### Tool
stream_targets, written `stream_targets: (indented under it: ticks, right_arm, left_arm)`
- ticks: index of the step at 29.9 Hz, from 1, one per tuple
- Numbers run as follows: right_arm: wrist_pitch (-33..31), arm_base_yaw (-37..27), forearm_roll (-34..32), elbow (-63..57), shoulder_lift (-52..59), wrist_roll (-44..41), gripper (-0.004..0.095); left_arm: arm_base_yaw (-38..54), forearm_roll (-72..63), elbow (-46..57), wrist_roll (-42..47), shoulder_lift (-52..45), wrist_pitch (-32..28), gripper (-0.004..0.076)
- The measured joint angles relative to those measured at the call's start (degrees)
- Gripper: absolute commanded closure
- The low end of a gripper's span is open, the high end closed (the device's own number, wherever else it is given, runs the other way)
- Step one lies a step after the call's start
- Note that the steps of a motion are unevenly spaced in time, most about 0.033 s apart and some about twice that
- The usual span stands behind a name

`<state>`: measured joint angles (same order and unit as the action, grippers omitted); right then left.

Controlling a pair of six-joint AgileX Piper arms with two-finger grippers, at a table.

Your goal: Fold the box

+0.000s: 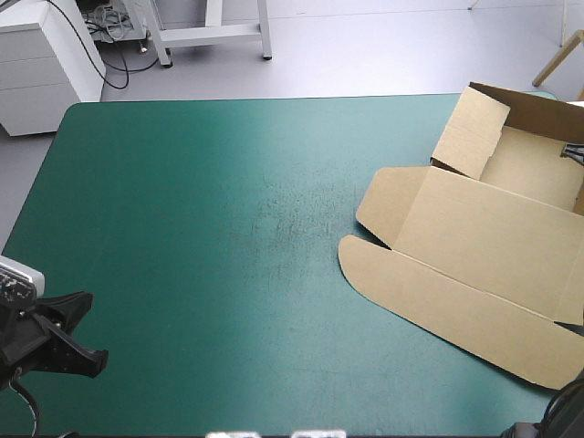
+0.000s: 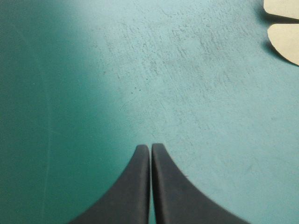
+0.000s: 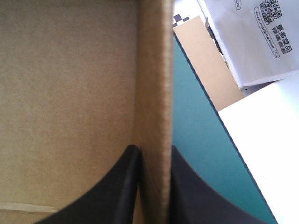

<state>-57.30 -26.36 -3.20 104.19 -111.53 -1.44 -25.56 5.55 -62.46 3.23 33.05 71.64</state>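
Note:
The brown box (image 1: 474,237) lies at the table's right side. Its lid and rounded flaps lie flat toward the middle, and some walls are raised at the far right corner (image 1: 470,132). My right gripper (image 3: 154,151) is shut on one upright wall (image 3: 156,93) of the box, one black finger on each face. In the high view only a dark bit of it shows at the right edge (image 1: 573,151). My left gripper (image 2: 150,148) is shut and empty over the bare teal-green cover near the front left corner (image 1: 57,336), far from the box. Two rounded flaps (image 2: 286,39) show well ahead of it.
Beyond the table's right edge stand a white carton with a printed label (image 3: 254,42) and a strip of more brown board (image 3: 208,60). A white drawer cabinet (image 1: 46,59) stands past the far left corner.

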Motion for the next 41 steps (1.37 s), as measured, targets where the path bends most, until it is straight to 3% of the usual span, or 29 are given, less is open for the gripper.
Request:
stream_targets:
  ticks: [2, 4, 8, 11, 17, 25, 28, 32, 37, 41]
  right_arm:
    - [0.79, -0.42, 0.38, 0.04, 0.00, 0.81, 0.0280]
    - [1.62, -0.61, 0.44, 0.74, 0.00, 1.44, 0.0182]
    - [0.49, -0.82, 0.48, 4.21, 0.00, 1.44, 0.0176]
    - [-3.87, -0.82, 0.56, 8.59, 0.00, 1.44, 0.0207]
    - [-12.46, -0.89, 2.23, 18.28, 0.39, 2.45, 0.0316]
    - [-13.63, -0.87, 19.23, 16.47, 6.87, 6.68, 0.0463]
    - [-13.63, 0.07, 23.00, 10.58, 11.37, 11.27, 0.0615]
    - [-13.37, 3.29, 24.33, -0.06, 18.33, 16.10, 0.0926]
    - [-11.17, 8.69, 24.58, -9.63, 27.10, 18.83, 0.0922]
    - [-8.33, 16.58, 24.46, -16.78, 35.37, 19.42, 0.0922]
  left_arm:
    - [0.00, 0.19, 0.00, 0.00, 0.00, 0.00, 0.0734]
    - [0.00, 0.82, 0.00, 0.00, 0.00, 0.00, 0.0734]
    - [0.00, 3.28, 0.00, 0.00, 0.00, 0.00, 0.0734]
    - [0.00, 4.49, 0.00, 0.00, 0.00, 0.00, 0.0734]
    - [0.00, 5.31, 0.00, 0.00, 0.00, 0.00, 0.0734]
    - [0.00, 6.49, 0.06, -1.15, 0.00, 0.00, 0.0734]
    - [0.00, 7.03, 0.06, -1.27, 0.00, 0.00, 0.0734]
    - [0.00, 7.22, 0.06, -1.30, 0.00, 0.00, 0.0734]
    - [0.00, 7.59, 0.06, -1.30, 0.00, 0.00, 0.0734]
    - [0.00, 8.32, 0.06, -1.30, 0.00, 0.00, 0.0734]
